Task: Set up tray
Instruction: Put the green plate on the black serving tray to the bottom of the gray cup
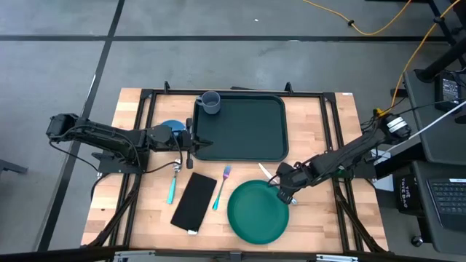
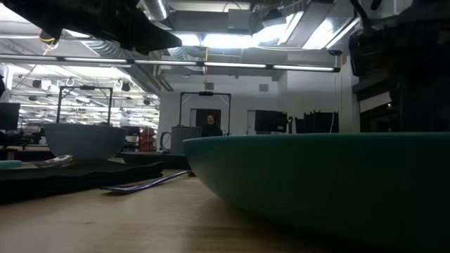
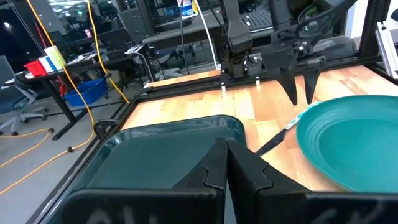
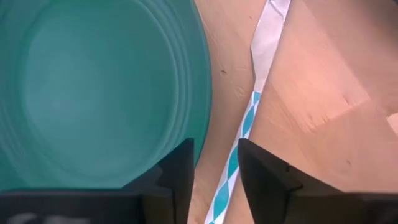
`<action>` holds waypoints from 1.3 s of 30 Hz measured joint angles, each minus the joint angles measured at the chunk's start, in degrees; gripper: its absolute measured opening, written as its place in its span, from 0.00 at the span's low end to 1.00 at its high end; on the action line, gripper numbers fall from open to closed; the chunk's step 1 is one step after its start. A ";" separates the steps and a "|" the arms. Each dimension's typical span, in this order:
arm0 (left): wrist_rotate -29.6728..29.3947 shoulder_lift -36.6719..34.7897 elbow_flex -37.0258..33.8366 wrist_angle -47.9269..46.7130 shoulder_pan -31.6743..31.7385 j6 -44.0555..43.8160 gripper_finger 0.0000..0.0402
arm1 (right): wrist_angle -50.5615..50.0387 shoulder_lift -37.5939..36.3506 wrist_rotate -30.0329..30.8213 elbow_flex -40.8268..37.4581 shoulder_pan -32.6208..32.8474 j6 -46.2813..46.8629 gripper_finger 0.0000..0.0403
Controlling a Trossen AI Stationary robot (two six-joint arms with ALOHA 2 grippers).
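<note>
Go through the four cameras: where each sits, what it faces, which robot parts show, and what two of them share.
High: overhead, straight down on tray, plate, both arms.
Low: table height, level past the plate into the room; arms dark at top.
Left wrist: over the tray, shut left gripper in front, right gripper beyond.
Right wrist: down on the plate and a knife with a striped handle, fingers apart.
All four share the plate.

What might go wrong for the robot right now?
The right gripper stands open at the plate's rim with a knife between its fingers: closing could catch the knife or nudge the plate. The left gripper is shut at the tray's edge, and a cup stands in the tray's corner, so a sudden pull might tip the cup.
</note>
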 joint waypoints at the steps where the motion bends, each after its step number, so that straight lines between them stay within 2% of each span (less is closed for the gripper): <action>1: -0.02 0.00 0.00 0.00 0.00 0.00 0.01 | 0.40 0.52 -0.02 0.00 0.00 -0.07 0.34; 23: 0.02 0.00 0.00 -0.26 0.00 0.00 0.02 | 5.39 7.24 -0.15 -0.02 0.00 -0.62 0.36; 28: 0.02 0.00 0.00 -0.26 0.00 0.00 0.02 | 7.05 8.84 -3.19 -0.02 -0.02 -1.72 0.36; 36: 0.02 0.00 0.00 -0.28 0.01 0.00 0.00 | 8.34 9.24 -3.76 -0.02 -0.02 -1.34 0.36; 39: 0.02 0.00 0.00 -0.28 0.00 0.00 0.01 | 8.55 9.24 -4.20 -0.02 -0.02 -0.12 0.33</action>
